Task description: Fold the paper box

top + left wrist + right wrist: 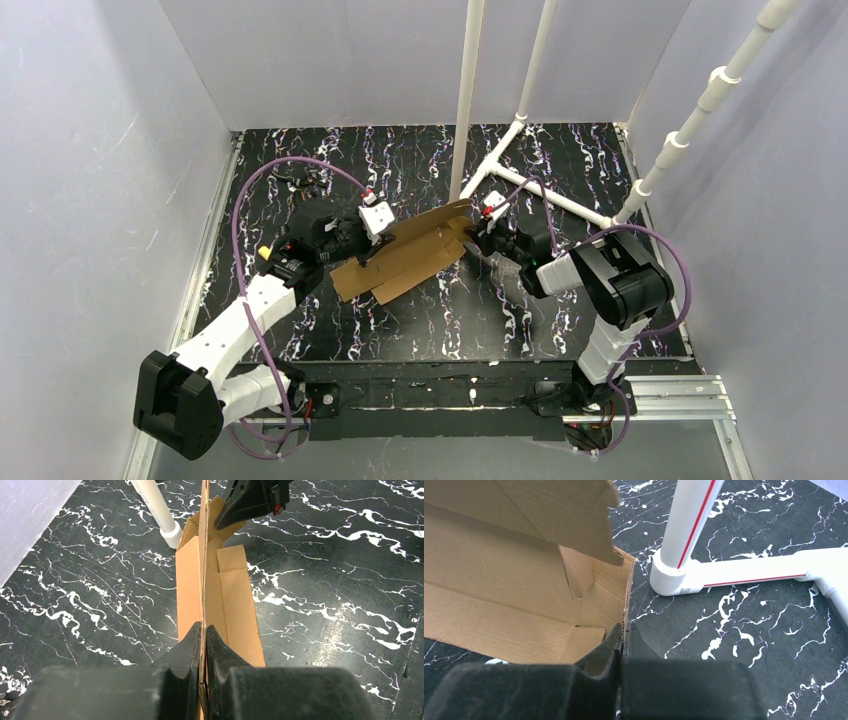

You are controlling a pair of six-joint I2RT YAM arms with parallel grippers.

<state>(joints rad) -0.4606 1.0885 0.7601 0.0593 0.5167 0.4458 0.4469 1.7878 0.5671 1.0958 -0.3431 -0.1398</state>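
**Both ends pinched, fold half made**

The left tool [203,632] is clamped on one edge of the paper box [405,255], a partly raised sheet at the middle of the desk [480,320]. The right tool [622,632] is clamped on the opposite end. I'd swing both together along the crease, gently, clear of the white pipe stand [684,535].

My left arm [240,315]: white shells, black joints, purple cable [238,215] looping overhead, yellow dot near wrist. My right arm [605,345]: same scheme, chunkier black elbow. On my wrist feeds, left claw [204,630] and right claw [621,632]: matte black wedge fingers.
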